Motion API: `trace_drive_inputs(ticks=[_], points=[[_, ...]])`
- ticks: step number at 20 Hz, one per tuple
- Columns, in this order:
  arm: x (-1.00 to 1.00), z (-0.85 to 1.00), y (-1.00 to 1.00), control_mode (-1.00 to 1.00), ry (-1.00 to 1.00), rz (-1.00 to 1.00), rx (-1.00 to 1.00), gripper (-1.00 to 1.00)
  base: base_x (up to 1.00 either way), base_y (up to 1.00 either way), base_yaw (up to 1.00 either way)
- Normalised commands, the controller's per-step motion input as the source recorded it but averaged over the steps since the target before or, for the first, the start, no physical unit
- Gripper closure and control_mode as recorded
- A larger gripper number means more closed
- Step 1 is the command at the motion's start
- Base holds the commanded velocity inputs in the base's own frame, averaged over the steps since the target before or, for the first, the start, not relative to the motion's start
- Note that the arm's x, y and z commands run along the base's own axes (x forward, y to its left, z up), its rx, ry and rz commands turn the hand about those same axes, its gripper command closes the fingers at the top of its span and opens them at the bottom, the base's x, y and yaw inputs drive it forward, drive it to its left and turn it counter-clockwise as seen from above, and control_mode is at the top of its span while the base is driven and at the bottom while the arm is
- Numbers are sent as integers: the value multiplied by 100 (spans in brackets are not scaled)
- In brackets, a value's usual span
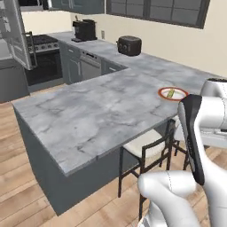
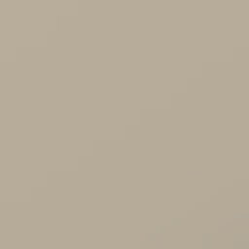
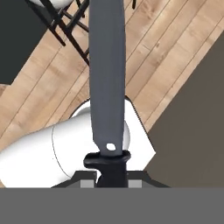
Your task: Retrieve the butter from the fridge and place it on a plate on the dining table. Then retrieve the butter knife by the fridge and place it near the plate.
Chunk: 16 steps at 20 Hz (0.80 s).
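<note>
Butter knife (image 3: 107, 87) sits clamped in the gripper (image 3: 112, 178): the jaws are pressed together on its dark handle, and the grey blade runs straight up the hand view, away from the fingers. Beyond the blade lies wooden plank floor (image 3: 175, 57), with the dark legs of a stool (image 3: 65, 22) at the upper edge.

In the left base view, the dining table (image 1: 88, 119) spreads its grey-veined marble top across the middle of the scene. On its far right part rests the plate (image 1: 173, 93), red-orange rimmed, with a small yellow-tan piece on it that appears to be the butter (image 1: 170, 93); too small to confirm. A cushioned stool (image 1: 146, 148) stands tucked under the near edge. At upper left, the fridge (image 1: 17, 35) shows its door open.
</note>
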Motion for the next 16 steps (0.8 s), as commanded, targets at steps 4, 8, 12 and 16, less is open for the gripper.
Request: trace_drive_inputs(ticks=[4, 8, 12, 16], points=[[0, 0, 0, 100, 0, 0, 0, 100, 0, -100, 40], [0, 0, 0, 100, 0, 0, 0, 100, 0, -100, 39], [0, 0, 0, 100, 0, 0, 0, 100, 0, -100, 38], [0, 0, 0, 100, 0, 0, 0, 100, 0, -100, 37]])
